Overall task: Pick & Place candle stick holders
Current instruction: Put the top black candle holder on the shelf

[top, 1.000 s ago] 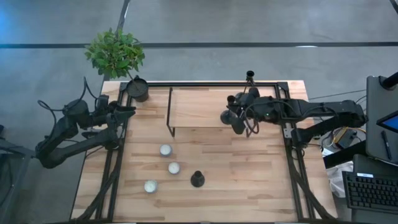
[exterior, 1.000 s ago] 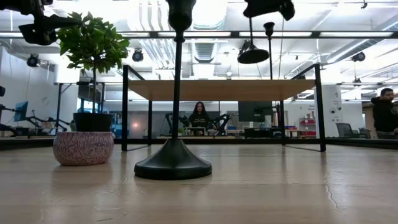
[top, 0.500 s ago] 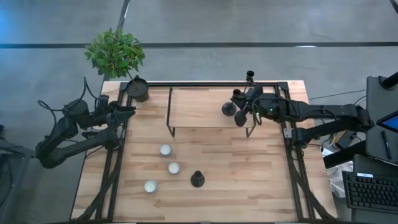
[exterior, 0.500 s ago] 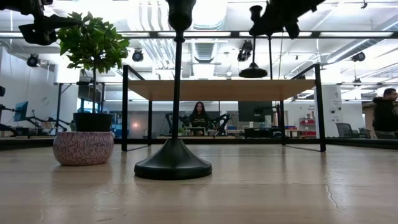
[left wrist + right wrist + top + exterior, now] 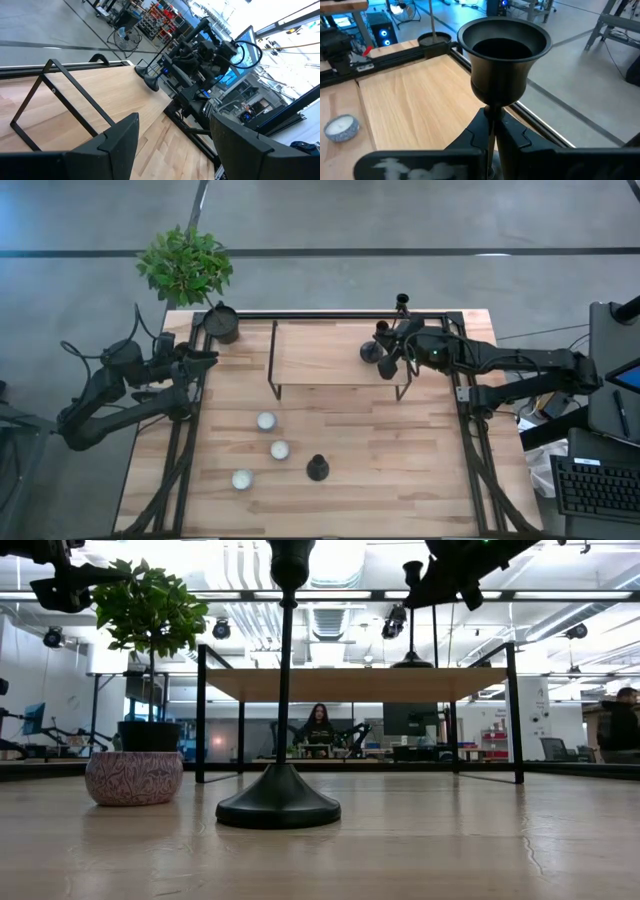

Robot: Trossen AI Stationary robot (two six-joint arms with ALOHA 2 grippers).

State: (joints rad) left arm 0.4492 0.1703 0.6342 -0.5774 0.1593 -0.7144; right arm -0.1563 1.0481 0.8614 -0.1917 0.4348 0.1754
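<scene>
My right gripper (image 5: 388, 354) is shut on a matte black candle stick holder (image 5: 411, 620) over the right end of a raised wooden shelf (image 5: 325, 355). Its round base (image 5: 411, 661) is at the shelf top. A second holder (image 5: 317, 468) stands on its base on the table near the front, large in the low view (image 5: 278, 800). A third holder (image 5: 402, 302) stands at the far edge and also shows in the left wrist view. My left gripper (image 5: 175, 145) is open and empty at the table's left edge. My right gripper pinches the holder's thin stem (image 5: 492, 120) between its two fingers, just below the cup top (image 5: 502, 47). The fingers come slanting from the table's right and lie across the stem. The holder stands upright, its base (image 5: 370, 353) down at the shelf top.
Three white candles (image 5: 265, 421) (image 5: 280, 450) (image 5: 242, 479) lie on the table left of the front holder. A black pot with a green plant (image 5: 222, 325) stands at the far left corner. A black metal frame (image 5: 330, 314) runs around the table.
My right gripper has gone toward the table's far edge and down with the holder. The holder has stayed upright, and its base has come down from a little above the shelf to the shelf top.
</scene>
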